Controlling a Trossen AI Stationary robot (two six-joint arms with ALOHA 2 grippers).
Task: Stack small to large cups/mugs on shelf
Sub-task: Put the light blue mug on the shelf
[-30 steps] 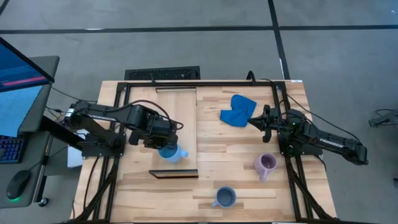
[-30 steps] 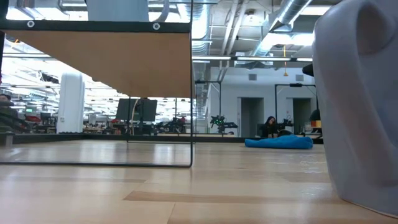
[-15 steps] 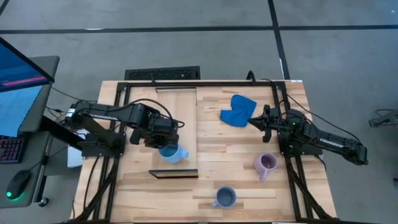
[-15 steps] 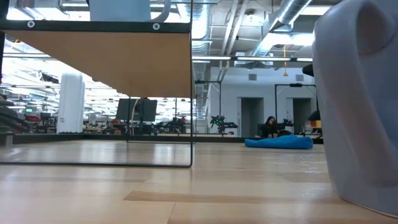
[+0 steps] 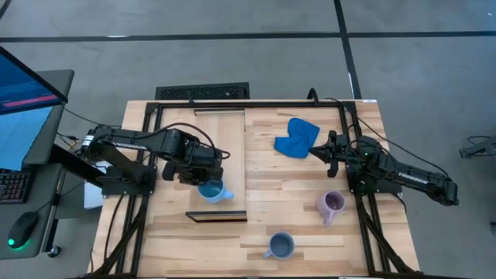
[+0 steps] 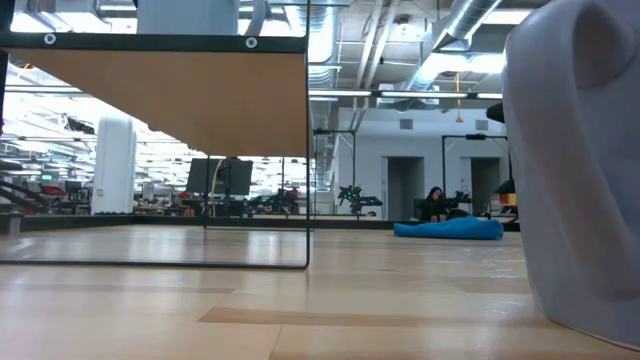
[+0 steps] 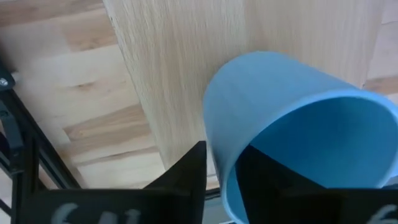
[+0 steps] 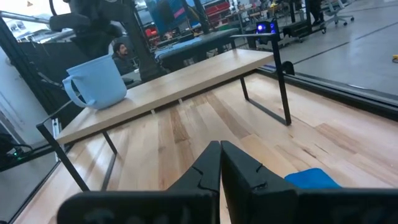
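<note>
**Desk:** What do you have from above?

**Me:** I see the left gripper (image 5: 203, 177) over the shelf (image 5: 220, 139), right at the sky-blue mug (image 5: 211, 191), which sits upright near the shelf's dark end. The lilac mug (image 5: 331, 204) and slate-blue mug (image 5: 280, 246) stand on the tabletop (image 5: 287, 186), well apart. A blue cloth (image 5: 296, 136) lies just beside the right gripper (image 5: 316, 149).

**Desk:** Low camera?

**Me:** A pale mug wall (image 6: 575, 170) blocks my right side. The shelf's underside (image 6: 170, 95) fills the upper left, and the cloth (image 6: 450, 229) lies far back.

**Desk:** Left wrist?

**Me:** The mug (image 7: 292, 124) rests on the board (image 7: 180, 68). One finger (image 7: 186, 174) is outside its wall; whether the jaws grip or are parted, I cannot tell.

**Desk:** Right wrist?

**Me:** My fingers (image 8: 205, 174) are pressed together, empty. A person (image 8: 121, 48) sits beyond the table.
</note>
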